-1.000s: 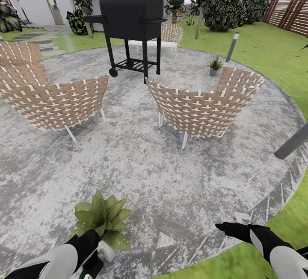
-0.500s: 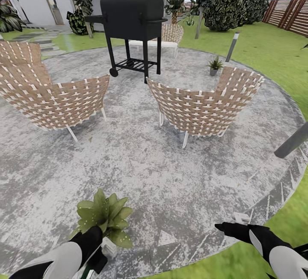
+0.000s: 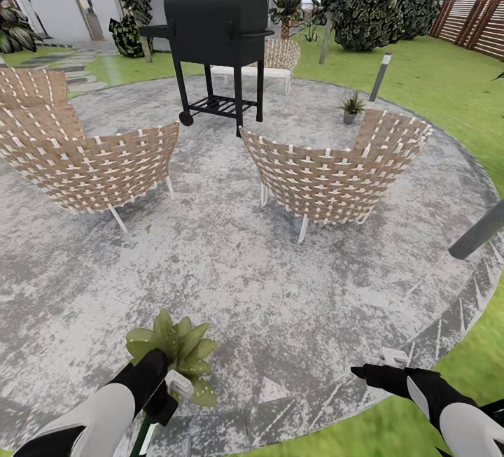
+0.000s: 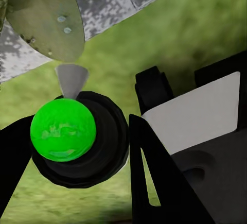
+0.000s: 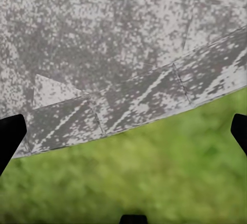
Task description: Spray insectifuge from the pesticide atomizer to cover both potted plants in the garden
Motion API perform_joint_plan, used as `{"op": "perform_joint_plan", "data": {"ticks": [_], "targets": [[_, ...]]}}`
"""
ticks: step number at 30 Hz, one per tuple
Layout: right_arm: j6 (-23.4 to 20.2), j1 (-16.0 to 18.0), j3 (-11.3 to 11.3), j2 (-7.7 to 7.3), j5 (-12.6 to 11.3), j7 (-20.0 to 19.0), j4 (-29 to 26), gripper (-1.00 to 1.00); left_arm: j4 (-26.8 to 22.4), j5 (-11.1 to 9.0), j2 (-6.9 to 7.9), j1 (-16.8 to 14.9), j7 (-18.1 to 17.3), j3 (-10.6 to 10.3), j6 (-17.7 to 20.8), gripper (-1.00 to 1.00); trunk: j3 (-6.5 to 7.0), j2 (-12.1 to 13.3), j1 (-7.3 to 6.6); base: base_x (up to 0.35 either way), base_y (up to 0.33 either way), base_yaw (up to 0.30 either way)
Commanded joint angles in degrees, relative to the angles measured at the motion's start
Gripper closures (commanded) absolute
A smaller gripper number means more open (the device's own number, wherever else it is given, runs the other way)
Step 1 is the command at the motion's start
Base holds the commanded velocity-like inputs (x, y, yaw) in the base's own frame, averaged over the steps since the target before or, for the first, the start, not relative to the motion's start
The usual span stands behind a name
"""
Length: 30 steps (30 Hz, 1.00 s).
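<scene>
Small dark green spray bottle with a dark nozzle head [image 3: 171,390], the pesticide atomizer, held in the black left gripper [image 3: 164,401], fingers clenched round it, just beside the nearer potted plant. In the left wrist view, dark round nozzle head topped by a bright green dot [image 4: 63,128], a grey spray cone aimed at a broad light-green leaf [image 4: 49,20]. Nearer potted plant, a low rosette of pointed light-green leaves [image 3: 171,345], on the round grey paved patio [image 3: 280,289], close to the bottle's tip. Second potted plant, smaller rosette in a grey pot [image 3: 351,107], well apart from the nearer plant, beyond the woven brown wicker chair [image 3: 329,173]. Black right gripper [image 3: 371,375] far from the nearer plant, over the patio edge and lawn, fingers spread and grasping nothing [image 5: 10,136]. Black wheeled barbecue grill [image 3: 213,44] far behind the nearer plant.
</scene>
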<state>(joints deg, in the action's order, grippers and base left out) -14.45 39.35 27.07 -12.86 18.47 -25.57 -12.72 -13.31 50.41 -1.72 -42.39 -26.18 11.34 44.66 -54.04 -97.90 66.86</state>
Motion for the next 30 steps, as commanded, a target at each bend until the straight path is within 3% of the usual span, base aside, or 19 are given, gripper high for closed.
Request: {"op": "perform_joint_plan", "data": {"ticks": [1,6,12,30], "targets": [[-0.32,0.02,0.47,0.03,0.51,-0.35,-0.11,-1.0,-0.15,0.64,-0.04,-0.05,-0.44,0.35,0.23,1.0,-0.04,-0.02,-0.01,0.0,0.0,0.0],[-0.32,0.02,0.45,0.03,0.51,-0.33,-0.11,-1.0,-2.05,0.57,-0.11,-0.18,-0.83,0.35,0.39,1.0,-0.04,-0.02,-0.01,0.0,0.0,0.0],[-0.32,0.02,0.44,0.03,0.51,-0.31,-0.11,-1.0,-4.8,0.65,-0.12,-0.2,-5.35,0.35,2.14,1.0,-0.04,-0.02,-0.01,0.0,0.0,0.0],[-0.32,0.02,0.44,0.1,0.55,-0.35,-0.12,-1.0,-6.82,0.65,-0.27,-1.66,-5.9,0.26,2.37,1.0,-0.04,-0.02,-0.01,0.0,0.0,0.0]]}}
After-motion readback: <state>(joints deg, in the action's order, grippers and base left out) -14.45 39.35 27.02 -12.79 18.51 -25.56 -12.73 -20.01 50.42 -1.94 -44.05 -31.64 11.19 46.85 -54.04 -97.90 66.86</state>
